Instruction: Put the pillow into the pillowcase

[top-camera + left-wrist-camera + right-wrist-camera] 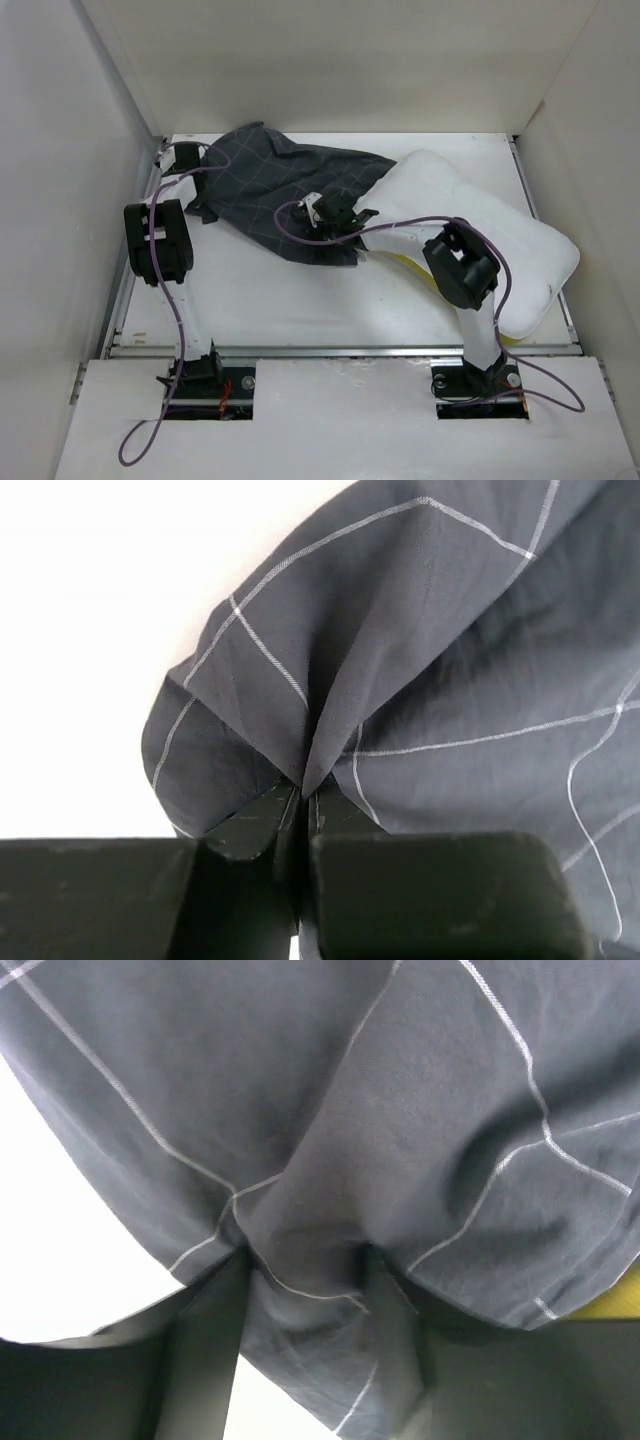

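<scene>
The dark charcoal pillowcase (pixel 275 185) with a pale grid lies crumpled at the back middle of the table. The white pillow (pixel 490 225) lies at the right, its left end at or just inside the case's right end. My left gripper (pixel 200 162) is at the case's left edge; in the left wrist view it (pixel 308 795) is shut on a pinched fold of the pillowcase (pixel 430 660). My right gripper (pixel 328 212) is on the case's near edge; in the right wrist view it (pixel 300 1280) is half open, closing on the pillowcase (pixel 400 1090) between its fingers. The pillow's yellow piping (pixel 612 1302) shows beside it.
The white table (pixel 300 300) is boxed in by white walls at the left, back and right. A metal rail (pixel 340 350) runs along its near edge. Purple cables loop from both arms over the cloth and the pillow.
</scene>
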Robot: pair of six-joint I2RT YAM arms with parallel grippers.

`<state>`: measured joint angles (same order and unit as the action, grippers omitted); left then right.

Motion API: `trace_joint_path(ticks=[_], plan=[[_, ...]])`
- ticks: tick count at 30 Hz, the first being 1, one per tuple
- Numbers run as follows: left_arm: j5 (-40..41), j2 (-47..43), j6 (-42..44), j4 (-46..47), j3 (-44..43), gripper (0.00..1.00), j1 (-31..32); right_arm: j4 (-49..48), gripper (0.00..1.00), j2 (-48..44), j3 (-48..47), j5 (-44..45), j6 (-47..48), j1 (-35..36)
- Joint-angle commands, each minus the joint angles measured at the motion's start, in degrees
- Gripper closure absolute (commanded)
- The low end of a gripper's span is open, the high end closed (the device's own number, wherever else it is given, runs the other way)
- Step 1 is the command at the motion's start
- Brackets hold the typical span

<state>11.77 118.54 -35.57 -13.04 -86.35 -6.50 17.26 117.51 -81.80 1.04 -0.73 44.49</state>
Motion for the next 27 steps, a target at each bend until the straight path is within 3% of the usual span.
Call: trace_joint_path(ticks=[1,8,13,14,16,17,18,19,20,22,24,25,27], plan=[[2.72,-1.64,-2.48,-1.29,1.26,1.0,-2.28,-3.46,0.53,0.79,-0.91,-3.83,0.64,2.08],[7.56,-8.05,-7.13,-5.15,10.49,1.0,-10.19,-6.17,0.53,-2.9,3.22,-22.19,9.86,7.36],[10.82,-15.16,-6.01,-7.97,13.04,0.99,-11.6,-7.58,0.44,-11.04,6.03,-25.38,11.1,8.07],[10.82,-16.66,-6.0,-7.97,13.04,0.81,-10.73,-8.89,0.44,-13.51,7.08,-24.69,11.1,8.07],[9.51,-20.17,-2.32,-7.44,13.05,0.62,-9.41,-13.01,0.25,-21.31,10.16,-19.52,10.58,8.07],[8.63,-23.93,-1.0,-6.48,13.57,0.54,-7.67,-14.08,0.07,-23.54,10.95,-15.93,8.57,8.07],[7.49,-25.8,0.4,-5.08,13.57,0.4,-6.69,-14.09,0.01,-25.39,10.96,-8.06,7.68,8.07],[5.48,-27.64,2.68,-4.46,13.57,0.32,-5.64,-14.09,0.01,-26.71,10.96,-4.59,7.07,8.07],[3.8,-31.14,4.44,-3.5,13.57,0.01,-4.5,-13.4,0.01,-28.46,10.96,-1.16,4.71,8.07],[-0.76,-34.06,7.96,-0.51,13.57,0.0,-0.72,-10.6,0.01,-29.01,8.34,13.28,0.4,6.94],[-6.92,-37.57,12.51,1.42,14.97,0.0,4.62,-9.35,0.01,-30.41,7.36,22.29,-0.66,6.93],[-8.68,-38.38,13.85,3.52,15.59,0.0,6.92,-9.95,0.01,-31.63,7.36,32.87,-1.54,6.4],[-15.17,-39.0,15.26,5.47,16.91,0.0,12.7,-15.83,0.01,-37.14,12.79,41.46,-6.78,5.53]])
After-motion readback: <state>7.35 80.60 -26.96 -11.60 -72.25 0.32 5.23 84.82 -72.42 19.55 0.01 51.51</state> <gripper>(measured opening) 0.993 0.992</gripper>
